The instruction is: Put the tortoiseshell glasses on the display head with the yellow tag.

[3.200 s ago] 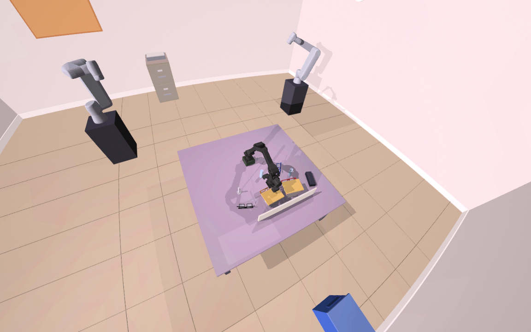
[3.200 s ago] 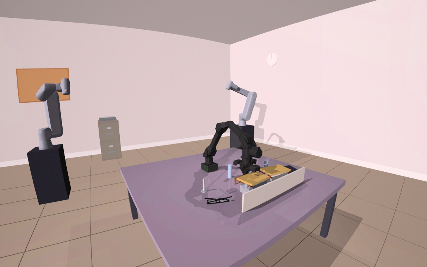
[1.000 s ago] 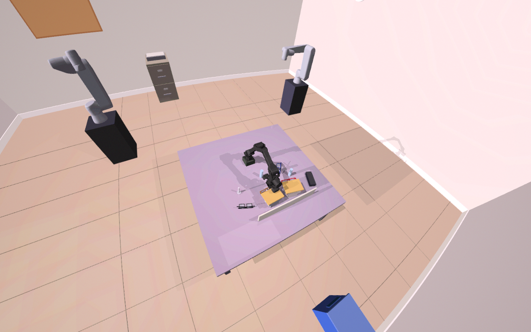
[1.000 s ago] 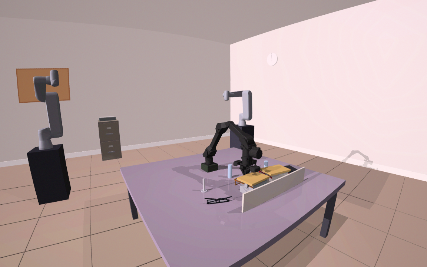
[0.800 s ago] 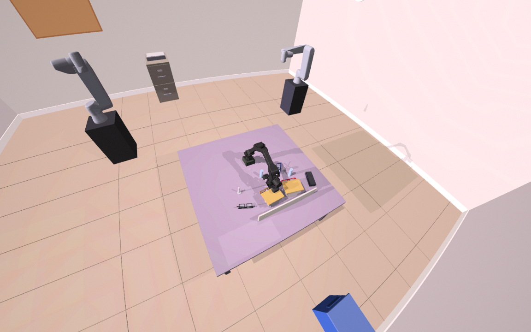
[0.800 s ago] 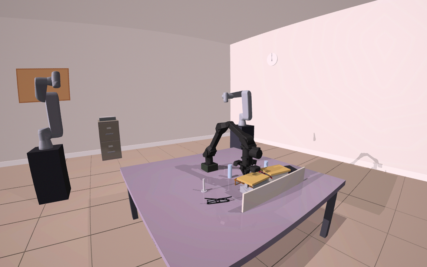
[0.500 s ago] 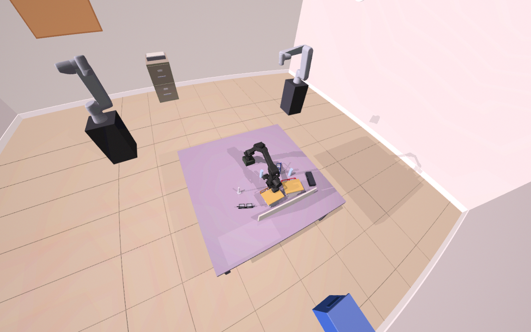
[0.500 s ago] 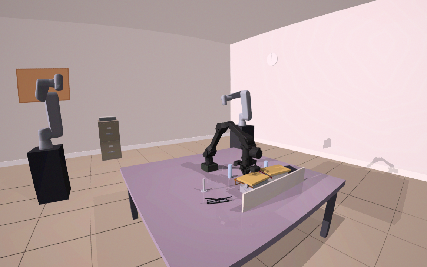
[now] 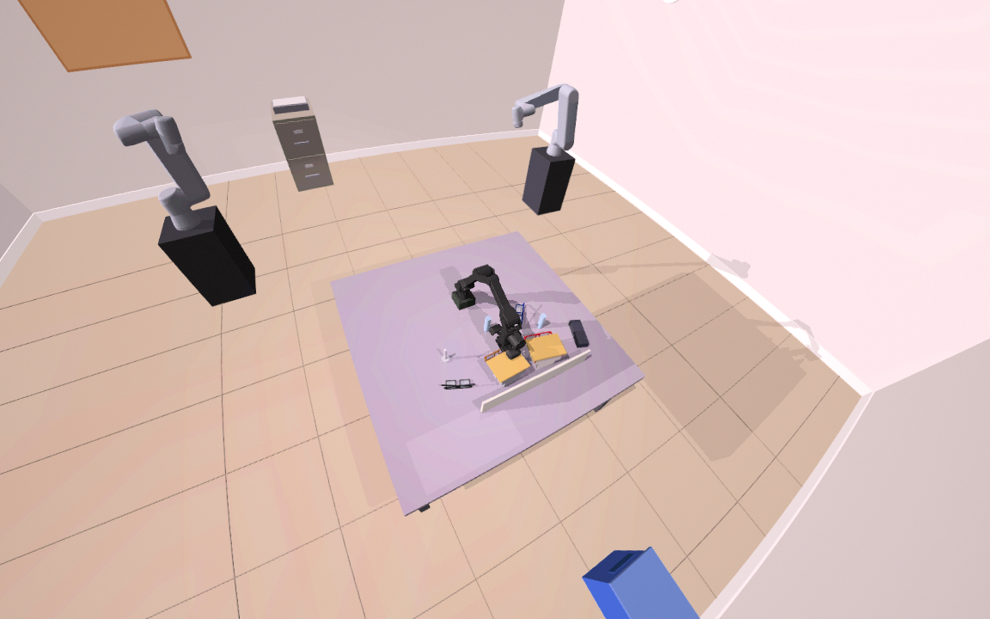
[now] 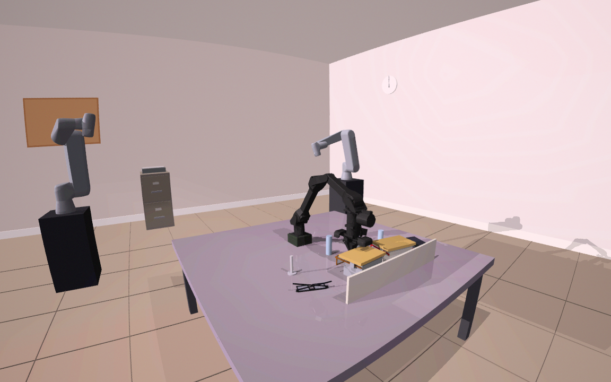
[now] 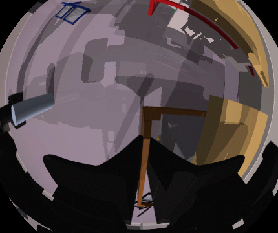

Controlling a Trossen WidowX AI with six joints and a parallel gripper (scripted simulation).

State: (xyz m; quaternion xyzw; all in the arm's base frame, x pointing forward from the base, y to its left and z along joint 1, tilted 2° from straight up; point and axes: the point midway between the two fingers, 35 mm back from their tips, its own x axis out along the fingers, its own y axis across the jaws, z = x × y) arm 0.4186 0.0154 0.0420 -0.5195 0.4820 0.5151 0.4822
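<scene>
The tortoiseshell glasses (image 11: 178, 111) (image 9: 491, 355) show as a brown frame. My gripper (image 11: 143, 140) (image 10: 351, 246) is shut on their front, and one temple reaches toward the nearer head. This head has a tan block top (image 9: 507, 367) (image 10: 361, 256) (image 11: 236, 129) over a grey body. A tiny yellow fleck (image 11: 158, 138) shows beside the fingers, probably its tag. The far side of the glasses, the nose and the ears are hidden, so contact with the head cannot be told. The other head (image 9: 546, 346) (image 10: 395, 243) stands beside it, with red glasses (image 9: 539, 334) (image 11: 195, 15) at its front.
A pale upright panel (image 9: 537, 381) (image 10: 391, 271) stands behind both heads. Light blue cylinders (image 9: 487, 324) (image 9: 541, 320) stand on the arm's side. Blue glasses (image 11: 74, 15), black glasses (image 9: 461, 383) (image 10: 312, 285), a white peg (image 10: 291, 265) and a dark case (image 9: 578, 333) are around.
</scene>
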